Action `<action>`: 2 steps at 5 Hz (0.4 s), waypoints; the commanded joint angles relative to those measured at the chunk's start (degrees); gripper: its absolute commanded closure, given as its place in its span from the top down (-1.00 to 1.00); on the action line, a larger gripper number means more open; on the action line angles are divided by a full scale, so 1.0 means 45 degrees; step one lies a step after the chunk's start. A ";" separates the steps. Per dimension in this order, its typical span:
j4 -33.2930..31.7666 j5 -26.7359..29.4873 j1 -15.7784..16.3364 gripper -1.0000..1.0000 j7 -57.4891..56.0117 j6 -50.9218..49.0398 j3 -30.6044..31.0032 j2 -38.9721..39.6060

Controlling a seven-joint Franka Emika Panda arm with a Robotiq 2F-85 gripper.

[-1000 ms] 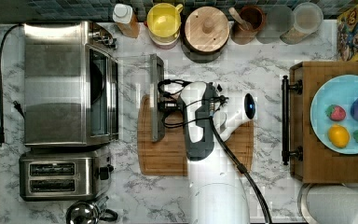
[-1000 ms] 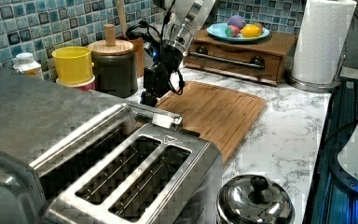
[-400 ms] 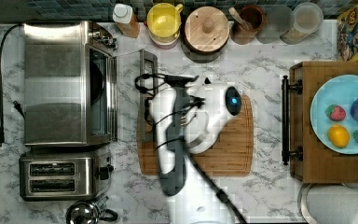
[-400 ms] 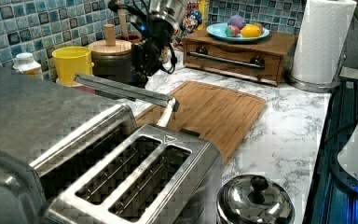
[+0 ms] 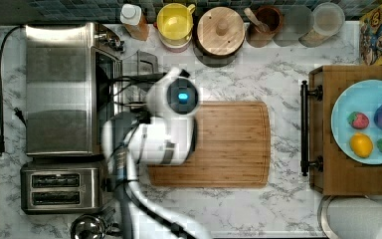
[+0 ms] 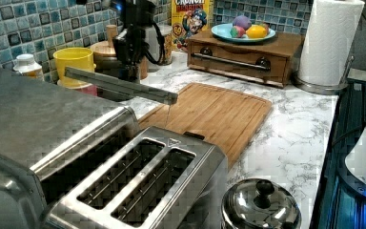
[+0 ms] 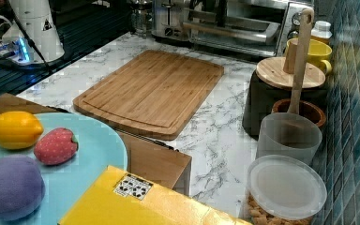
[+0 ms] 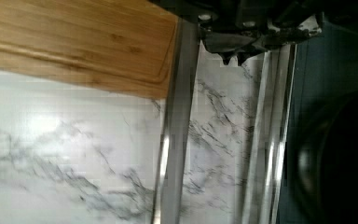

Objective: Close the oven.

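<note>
The oven (image 5: 59,89) is the big steel box at the top view's left. Its door stands partly raised, with the long bar handle (image 6: 119,86) lifted off the counter and slanting across the left view. My gripper (image 6: 132,70) reaches down just behind that bar. In the wrist view its fingertips (image 8: 224,59) sit close together, shut, in the gap between the handle bar (image 8: 177,130) and the door's edge (image 8: 275,140). In the top view the arm's wrist (image 5: 179,97) covers the gripper. The oven (image 7: 243,23) also appears far back in the right view.
A two-slot toaster (image 5: 62,189) stands beside the oven. In front of the door lies a wooden cutting board (image 5: 219,144). A yellow cup (image 5: 175,22) and a wood-lidded canister (image 5: 221,31) line the wall. Further off stands a wooden drawer box (image 5: 323,164) holding a plate of fruit.
The door has swung up from lying flat open to partly raised. The arm moved toward the oven, carrying the handle with it.
</note>
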 commanded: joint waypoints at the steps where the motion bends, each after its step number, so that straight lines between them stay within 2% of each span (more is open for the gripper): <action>1: 0.1380 -0.4764 0.2561 -1.00 0.6752 0.1687 0.1561 -0.1447; 2: 0.1265 -0.6941 0.2547 -1.00 0.9131 0.1779 0.1715 -0.2010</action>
